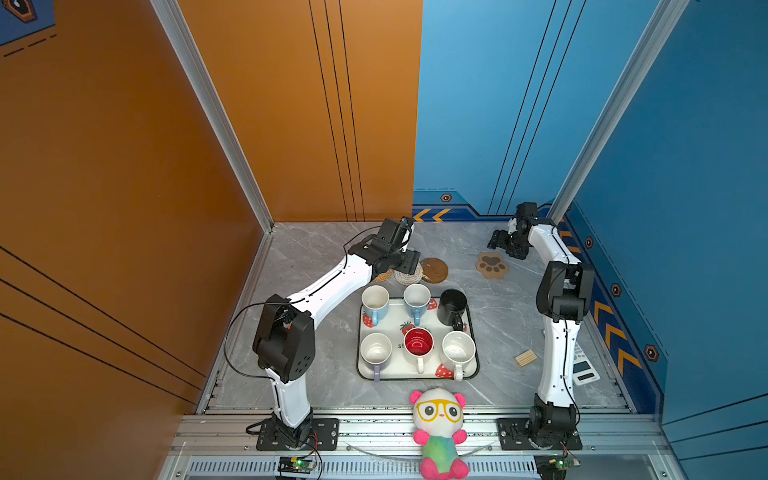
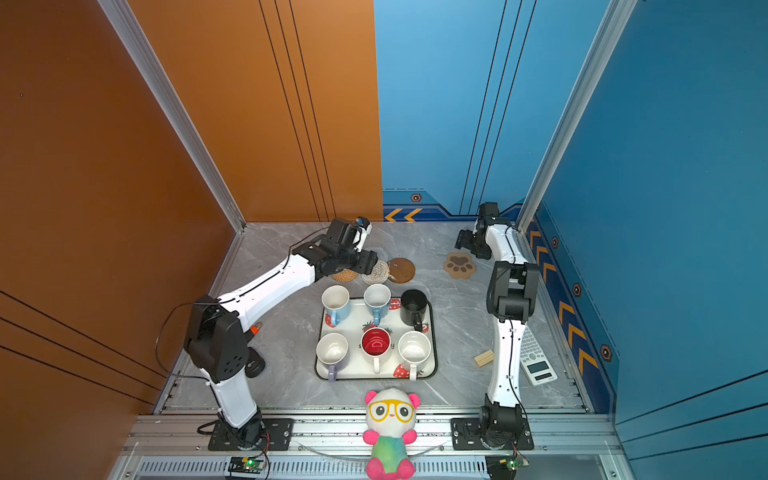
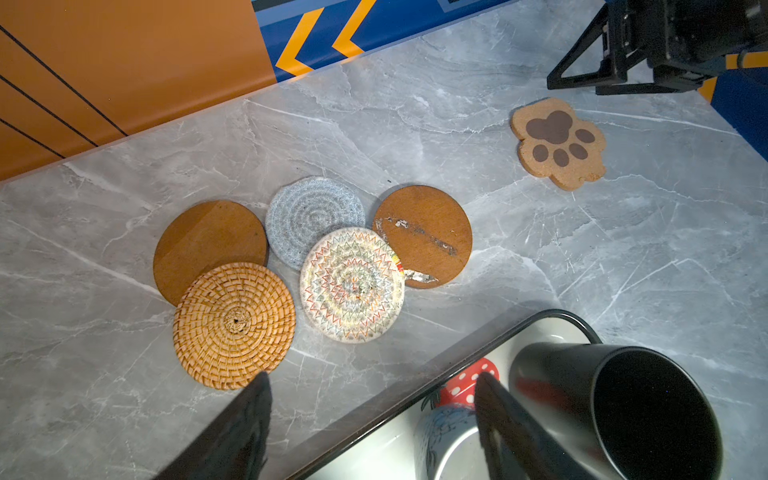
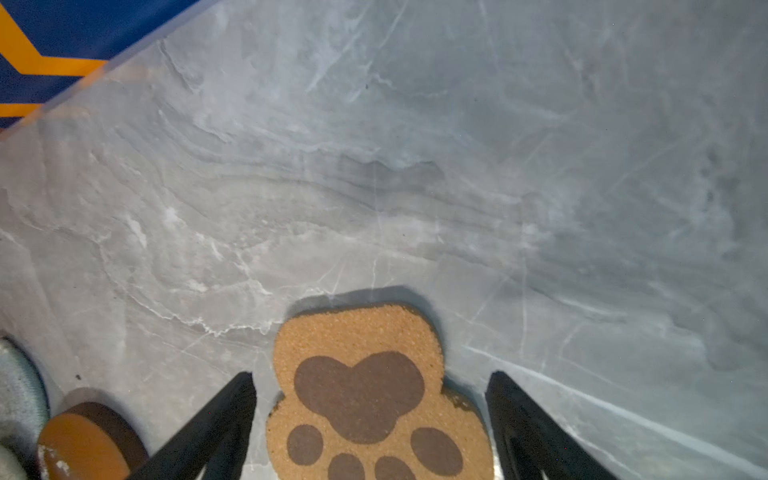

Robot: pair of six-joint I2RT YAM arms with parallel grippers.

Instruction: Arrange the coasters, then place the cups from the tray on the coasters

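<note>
Five round coasters lie in an overlapping cluster: two wooden discs (image 3: pixel 203 245) (image 3: pixel 432 232), a rattan round (image 3: pixel 235 324), a grey-blue crochet round (image 3: pixel 309 212) and a beige one (image 3: pixel 351 284). The paw-print coaster (image 4: pixel 361 395) lies apart to the right. My right gripper (image 4: pixel 372 375) is open and straddles it, with a gap at each finger. My left gripper (image 3: pixel 373 376) hangs open and empty over the tray's far rim, near the cluster. The strawberry tray (image 1: pixel 399 371) holds several cups, among them the black one (image 1: pixel 452 305) and the red-lined one (image 1: pixel 419 343).
A plush panda (image 1: pixel 438 428) sits at the front edge. A small wooden block (image 1: pixel 525 358) and a calculator (image 1: pixel 584 368) lie right of the tray by the right arm. Walls close in the table at the back and on both sides.
</note>
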